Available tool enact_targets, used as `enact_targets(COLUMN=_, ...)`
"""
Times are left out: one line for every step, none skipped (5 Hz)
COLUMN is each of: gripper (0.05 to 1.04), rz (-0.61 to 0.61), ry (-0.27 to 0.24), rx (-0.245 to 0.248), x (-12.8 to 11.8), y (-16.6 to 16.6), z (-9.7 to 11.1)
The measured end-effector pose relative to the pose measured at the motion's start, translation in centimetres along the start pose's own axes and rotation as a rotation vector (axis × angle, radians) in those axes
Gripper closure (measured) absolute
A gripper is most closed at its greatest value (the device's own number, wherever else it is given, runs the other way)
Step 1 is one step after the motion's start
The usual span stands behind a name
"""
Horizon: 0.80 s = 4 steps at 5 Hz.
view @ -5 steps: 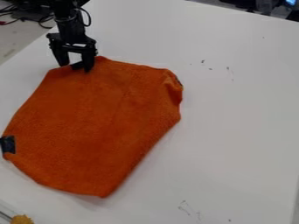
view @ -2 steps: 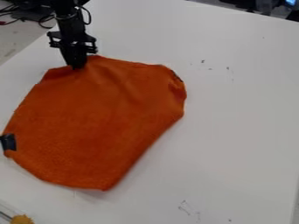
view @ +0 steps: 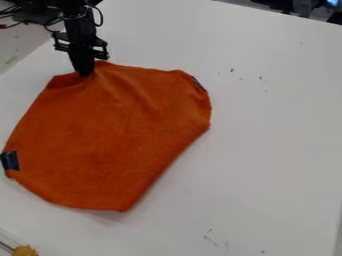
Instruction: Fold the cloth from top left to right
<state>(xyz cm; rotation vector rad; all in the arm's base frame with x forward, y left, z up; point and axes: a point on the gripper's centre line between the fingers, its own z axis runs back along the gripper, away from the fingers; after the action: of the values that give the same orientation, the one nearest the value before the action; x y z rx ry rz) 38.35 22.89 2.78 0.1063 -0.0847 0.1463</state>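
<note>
The orange cloth (view: 113, 135) lay spread on the far side of the gripper (view: 83, 74). The gripper had the cloth's puckered near edge pinched tight.

The white tabletop (view: 280, 135) supports one orange cloth (view: 113, 135), laid toward the left edge of the tabletop. The black gripper (view: 83, 74) is positioned at the cloth's upper edge, near the tabletop's upper-left edge, fingers together and clamped on the fabric. Creases radiate from the grip point. One dark patch (view: 10, 161) is located at the cloth's left end; a second dark strip (view: 198, 83) lies along its upper-right edge. Small dark marks (view: 232, 70) appear right of the cloth.
</note>
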Motion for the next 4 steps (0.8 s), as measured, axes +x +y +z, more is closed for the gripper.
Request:
enact_targets(gripper=1.012, rz=-0.032, ry=-0.062, rx=0.062, x=0.6, y=1.0, z=3.6)
enact_targets(gripper=1.012, rz=-0.064, ry=-0.086, rx=0.098, x=0.7, y=0.3, z=5.7)
enact_targets(gripper=1.012, rz=-0.086, ry=-0.113, rx=0.109, x=0.4, y=-2.1, z=7.9)
enact_targets(gripper=1.012, rz=-0.099, ry=-0.134, rx=0.097, x=-0.6, y=-5.4, z=9.7)
